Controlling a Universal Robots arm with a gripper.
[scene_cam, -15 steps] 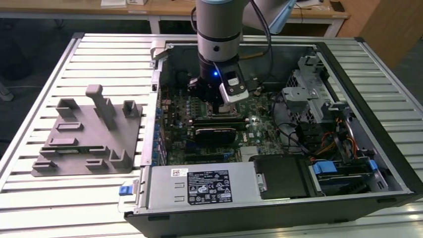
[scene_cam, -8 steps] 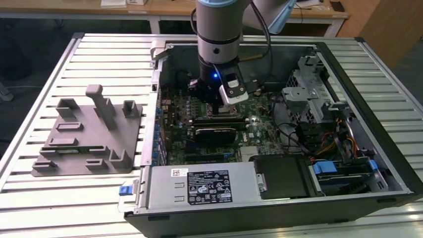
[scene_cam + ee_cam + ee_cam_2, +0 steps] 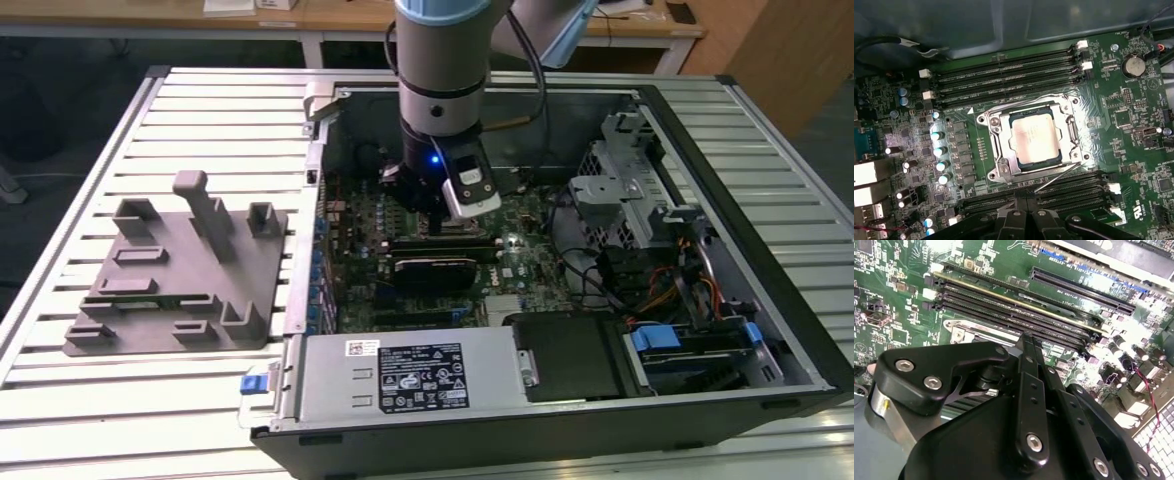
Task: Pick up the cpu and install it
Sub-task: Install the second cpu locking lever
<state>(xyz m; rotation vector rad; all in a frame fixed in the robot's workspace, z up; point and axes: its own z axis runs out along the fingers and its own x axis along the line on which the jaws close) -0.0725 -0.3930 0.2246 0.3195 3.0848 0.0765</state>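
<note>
In the first wrist view the cpu [image 3: 1034,137], a flat square chip with a pale silver top, lies in the metal-framed socket [image 3: 991,145] on the green motherboard [image 3: 1134,150]. My gripper [image 3: 1023,202] hangs just beside the socket, apart from the chip, with its black fingers pressed together and nothing between them. The second wrist view looks along the gripper [image 3: 1026,342] toward the memory slots [image 3: 1019,305]. In the exterior view the gripper [image 3: 434,220] is down inside the open computer case [image 3: 747,250], over the middle of the board.
A thin silver lever [image 3: 1056,176] slants out from the socket edge. A grey plastic fixture [image 3: 174,270] with upright blocks sits on the slatted table at the exterior view's left. A silver power supply box [image 3: 400,375] and drive cage [image 3: 627,190] crowd the case.
</note>
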